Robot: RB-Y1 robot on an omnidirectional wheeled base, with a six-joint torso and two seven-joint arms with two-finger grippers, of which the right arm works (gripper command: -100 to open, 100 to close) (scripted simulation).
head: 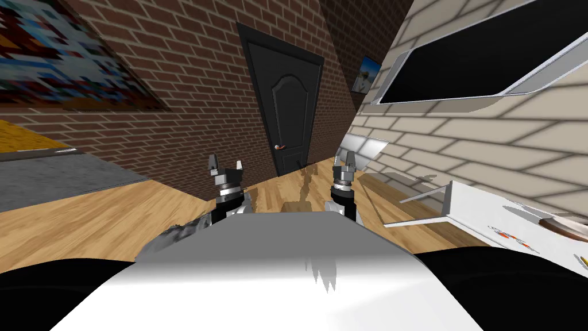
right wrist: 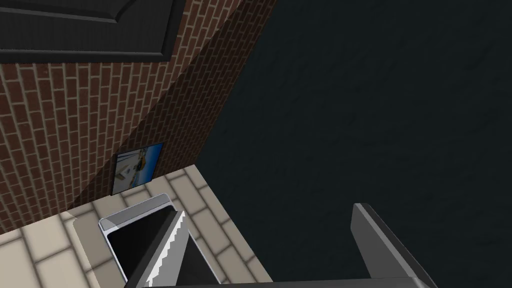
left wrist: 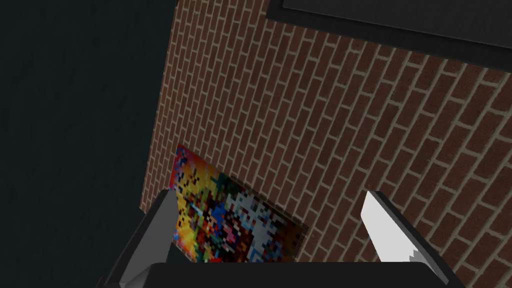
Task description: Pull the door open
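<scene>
Task barely begun. Dark door [head: 290, 109] shut, set in brick wall [head: 189, 115] at far end of room. Small handle [head: 279, 147] at its left edge, untouched. Left gripper [head: 225, 165] and right gripper [head: 348, 160] held up near robot, fingers spread wide, holding nothing, well apart from door. Left to do, I judge: approach, grasp handle, pull. Wood floor [head: 115, 212] runs to door. Pale block wall [head: 459, 143] on right, white counter [head: 471, 212] near right.

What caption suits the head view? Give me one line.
Open left gripper and open right gripper hang short of the shut black arched-panel door in the red brick wall.
</scene>
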